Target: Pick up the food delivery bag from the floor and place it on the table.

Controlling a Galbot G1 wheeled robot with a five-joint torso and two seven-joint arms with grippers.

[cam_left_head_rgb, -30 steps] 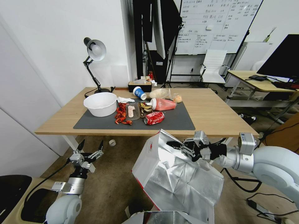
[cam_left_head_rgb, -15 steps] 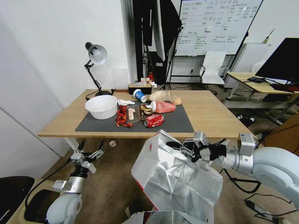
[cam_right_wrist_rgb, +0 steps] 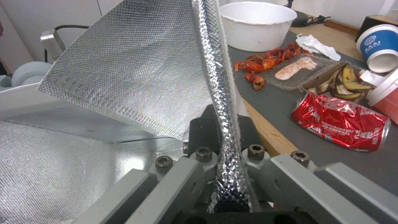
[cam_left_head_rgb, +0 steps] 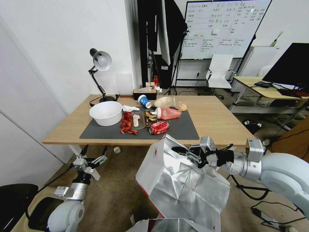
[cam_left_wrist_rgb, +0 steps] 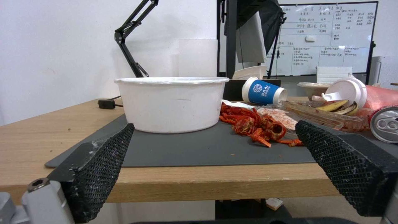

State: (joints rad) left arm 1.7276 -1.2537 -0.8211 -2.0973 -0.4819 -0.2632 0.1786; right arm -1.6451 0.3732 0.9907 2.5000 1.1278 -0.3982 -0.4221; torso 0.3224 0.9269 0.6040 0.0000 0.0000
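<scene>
The food delivery bag (cam_left_head_rgb: pixel 180 183) hangs tilted in front of the table (cam_left_head_rgb: pixel 219 119), silver foil lining facing me, white side with a small red logo to the left. My right gripper (cam_left_head_rgb: pixel 181 150) is shut on the bag's upper foil edge, just below the table's front edge. In the right wrist view, the bag's foil rim (cam_right_wrist_rgb: pixel 215 77) runs between that gripper's (cam_right_wrist_rgb: pixel 224 137) closed fingers, next to the table edge (cam_right_wrist_rgb: pixel 265 133). Low on the left, above the floor (cam_left_head_rgb: pixel 119 193), my left gripper (cam_left_head_rgb: pixel 94 150) stands open and holds nothing. The left wrist view shows its fingers (cam_left_wrist_rgb: pixel 104 168) spread, facing the table.
The dark mat (cam_left_head_rgb: pixel 180 127) carries a white bowl (cam_left_head_rgb: pixel 105 112), a crushed red can (cam_left_head_rgb: pixel 159 127), food scraps and cups. Bare wood lies at the table's right end. Cables (cam_left_head_rgb: pixel 267 212) cross the floor at the right, near a desk (cam_left_head_rgb: pixel 257 88) with a monitor.
The whole picture has shifted: the table now sits slightly lower and farther off, so the camera moved. The right gripper keeps the same hold on the bag.
</scene>
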